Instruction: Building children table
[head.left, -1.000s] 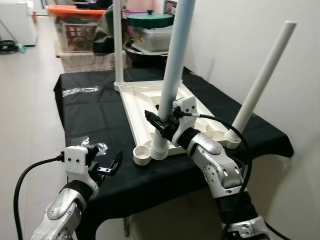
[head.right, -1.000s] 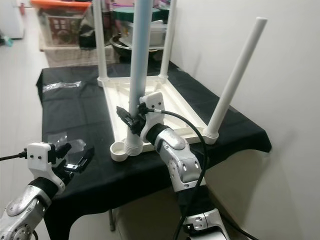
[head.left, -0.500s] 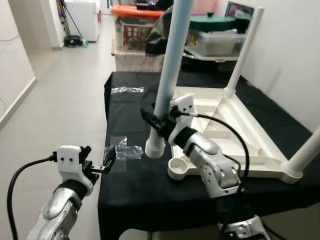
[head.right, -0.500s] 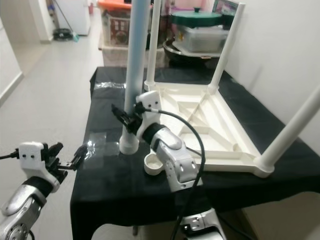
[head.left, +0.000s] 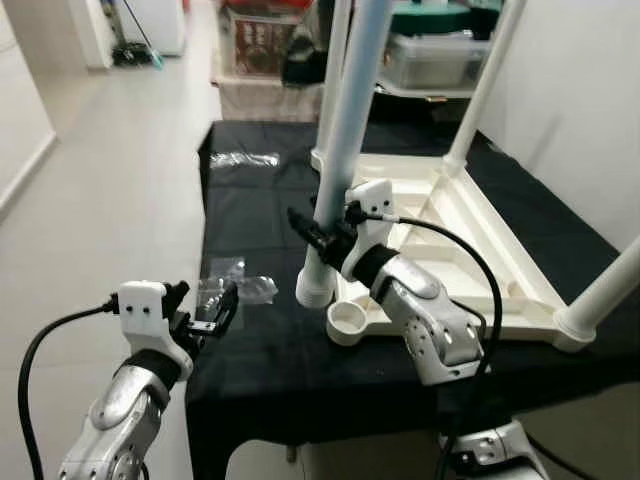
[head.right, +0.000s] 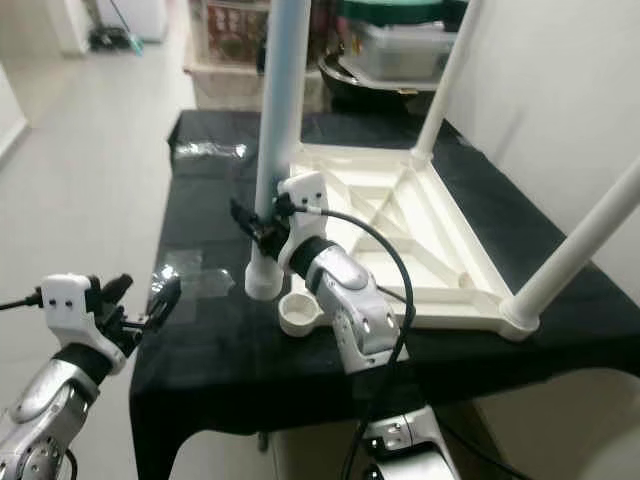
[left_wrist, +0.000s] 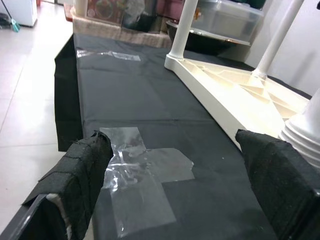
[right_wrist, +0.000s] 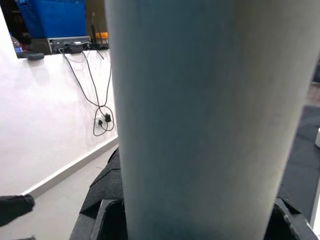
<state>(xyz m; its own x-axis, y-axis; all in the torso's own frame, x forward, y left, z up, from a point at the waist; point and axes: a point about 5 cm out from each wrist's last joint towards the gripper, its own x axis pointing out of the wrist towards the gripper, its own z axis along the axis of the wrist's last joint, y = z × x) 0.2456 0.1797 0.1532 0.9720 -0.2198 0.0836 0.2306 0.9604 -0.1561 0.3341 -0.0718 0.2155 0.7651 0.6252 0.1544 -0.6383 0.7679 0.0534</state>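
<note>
3 legs in upturned tabletop (head.left: 470, 240). Right gripper (head.left: 322, 237) clamps 4th leg (head.left: 345, 130), beside empty socket (head.left: 346, 322). Left gripper (head.left: 205, 318) open, idle.

Matt plastic leg (head.left: 345, 120), black cloth (head.left: 260, 210)

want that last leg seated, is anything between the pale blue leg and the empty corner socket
Nothing visible. The right gripper holds the pale blue leg upright, its base above the black cloth just beside the open socket.
</note>
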